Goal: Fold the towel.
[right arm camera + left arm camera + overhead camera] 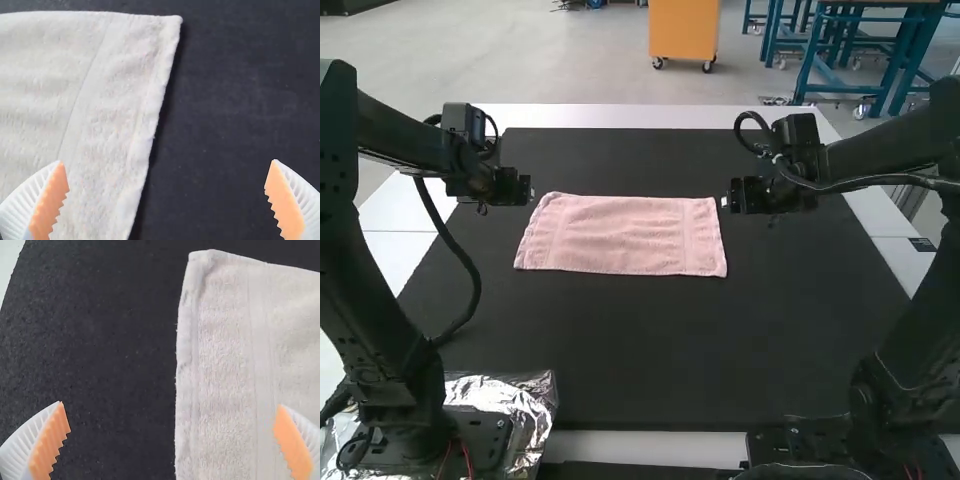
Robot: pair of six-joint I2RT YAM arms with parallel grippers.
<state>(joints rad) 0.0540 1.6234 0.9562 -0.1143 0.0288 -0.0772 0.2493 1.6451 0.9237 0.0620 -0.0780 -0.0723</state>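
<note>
No lettering can be made out (labels and signs included).

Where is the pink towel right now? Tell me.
The pink towel lies flat on the black mat near the centre of the high view, between the left claw and the right claw.

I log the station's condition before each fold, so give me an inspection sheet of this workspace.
Surface: black mat lying flat on a white tabletop.
Job's things: pink towel lying flat, its long sides running left to right; neither hand grips it.
Clutter: crumpled foil at the base of the left arm.
Left hand: open, by the towel's left end.
Right hand: open, by the towel's right end.
Cables: a black cable bows out beside the left arm; another runs along the right arm.
Surroundings: no person seen at the table.
</note>
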